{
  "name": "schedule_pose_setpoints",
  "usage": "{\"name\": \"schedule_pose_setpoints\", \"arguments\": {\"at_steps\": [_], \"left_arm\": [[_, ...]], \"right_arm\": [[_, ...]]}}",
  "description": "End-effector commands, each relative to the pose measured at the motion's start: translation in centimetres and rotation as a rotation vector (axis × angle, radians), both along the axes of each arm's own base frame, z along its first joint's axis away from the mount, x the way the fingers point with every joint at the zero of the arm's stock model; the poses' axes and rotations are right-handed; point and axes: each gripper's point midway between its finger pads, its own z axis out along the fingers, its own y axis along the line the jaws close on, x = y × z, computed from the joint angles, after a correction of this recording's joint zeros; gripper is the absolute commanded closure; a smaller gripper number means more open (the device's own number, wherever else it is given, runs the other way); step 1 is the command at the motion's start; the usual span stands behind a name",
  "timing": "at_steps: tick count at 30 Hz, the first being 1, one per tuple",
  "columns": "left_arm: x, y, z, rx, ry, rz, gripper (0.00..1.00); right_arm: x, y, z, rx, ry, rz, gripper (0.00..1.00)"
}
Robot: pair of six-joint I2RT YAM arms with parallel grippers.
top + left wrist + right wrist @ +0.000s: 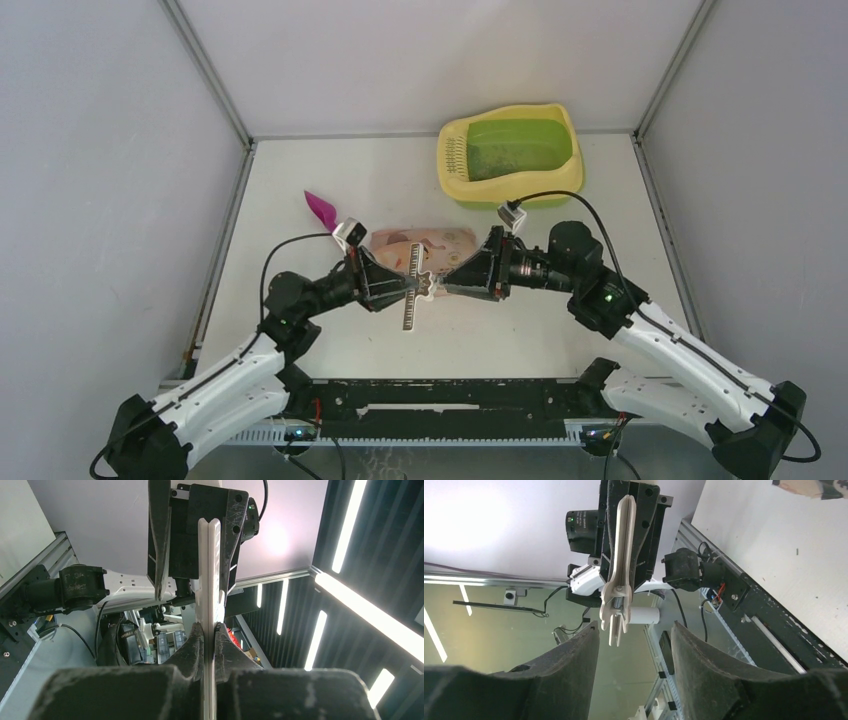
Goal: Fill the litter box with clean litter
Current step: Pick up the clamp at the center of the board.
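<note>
White table (480,340): litter box (500,114), bag (455,242), scoop (322,208)

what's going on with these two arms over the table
The left gripper is shut on a long cream plastic clip, held over the peach-pink printed bag mid-table. The right gripper is open, fingers either side of the clip's end, not gripping. The pale yellow plastic litter box with green basin sits at the back, just right of centre, holding only scattered dark litter specks.

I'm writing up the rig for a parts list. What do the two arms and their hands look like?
The left arm and right arm have white shells with black joints, green status lights and looping black cables. The left hand and right hand are matte black, with rough, tapered fingers; a small white camera sits at each wrist.
</note>
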Motion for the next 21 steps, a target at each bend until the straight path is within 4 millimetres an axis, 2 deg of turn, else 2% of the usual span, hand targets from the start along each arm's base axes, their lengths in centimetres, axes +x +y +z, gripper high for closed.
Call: {"name": "schedule_pose_setpoints", "arguments": {"at_steps": [1, 10, 14, 16, 21], "left_arm": [[-0.7, 0.2, 1.1, -0.045, -0.045, -0.023, 0.98], [-0.4, 0.0, 0.5, -0.036, -0.036, -0.021, 0.99], [-0.4, 0.0, 0.2, -0.033, -0.029, -0.020, 0.99], [-0.4, 0.0, 0.1, -0.031, -0.025, -0.021, 0.99], [-0.3, -0.1, -0.4, -0.023, -0.014, -0.020, 0.99]], "right_arm": [[0.0, 1.0, 2.5, 0.073, -0.044, 0.005, 0.39], [0.2, 1.8, 2.9, 0.095, -0.049, 0.010, 0.49], [0.3, 2.0, 2.4, 0.085, -0.034, 0.017, 0.50], [0.4, 2.2, 3.1, 0.112, -0.055, 0.021, 0.51], [0.3, 2.4, 3.2, 0.120, -0.055, 0.029, 0.53]]}}
